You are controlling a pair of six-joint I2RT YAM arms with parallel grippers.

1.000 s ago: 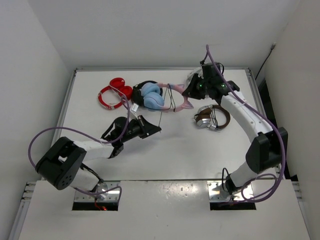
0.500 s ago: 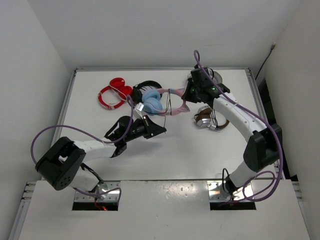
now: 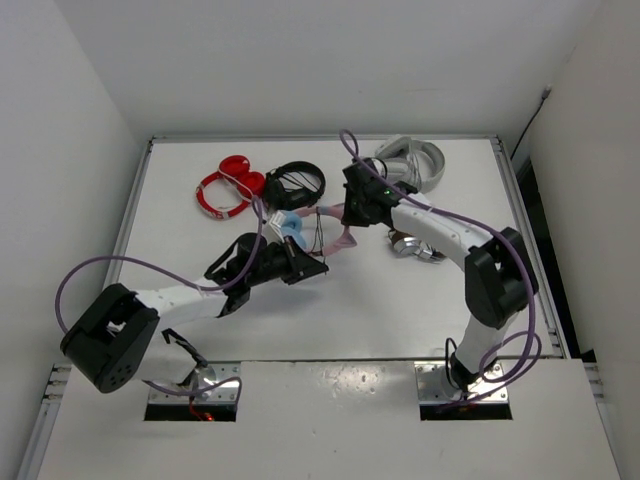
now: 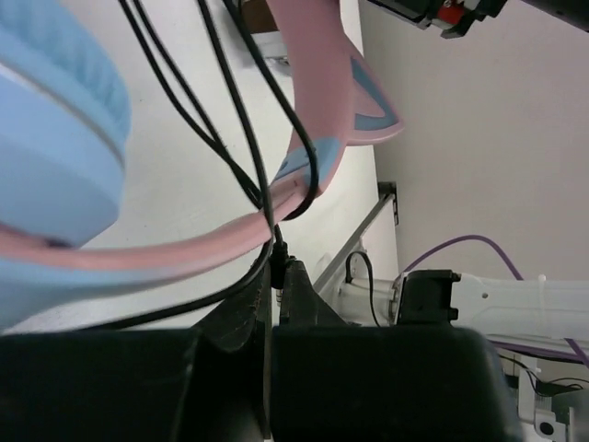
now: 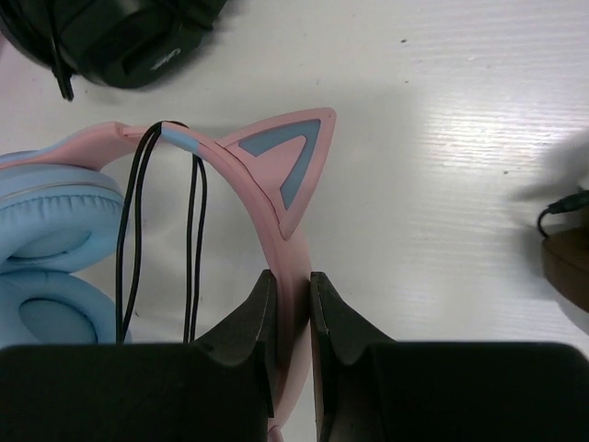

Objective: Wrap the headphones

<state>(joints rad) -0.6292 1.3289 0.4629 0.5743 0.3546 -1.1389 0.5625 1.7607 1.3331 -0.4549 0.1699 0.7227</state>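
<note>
The headphones lie mid-table, with light blue ear cups and a pink cat-ear headband. My right gripper is shut on the headband; in the right wrist view it clamps the pink band just below a cat ear, beside the blue cups. The thin black cable hangs in two loops over the band. My left gripper sits just near of the headphones. In the left wrist view it is shut on the cable's plug end, under the headband and a blue cup.
A red pair lies at the back left, with a black pair beside it that also shows in the right wrist view. A grey-white pair is at the back right. A brown-and-silver pair lies under my right arm.
My right gripper has pulled the headphones left and toward the near side, uncovering the grey-white pair. My left gripper has kept hold of the cable end and shifted slightly.
</note>
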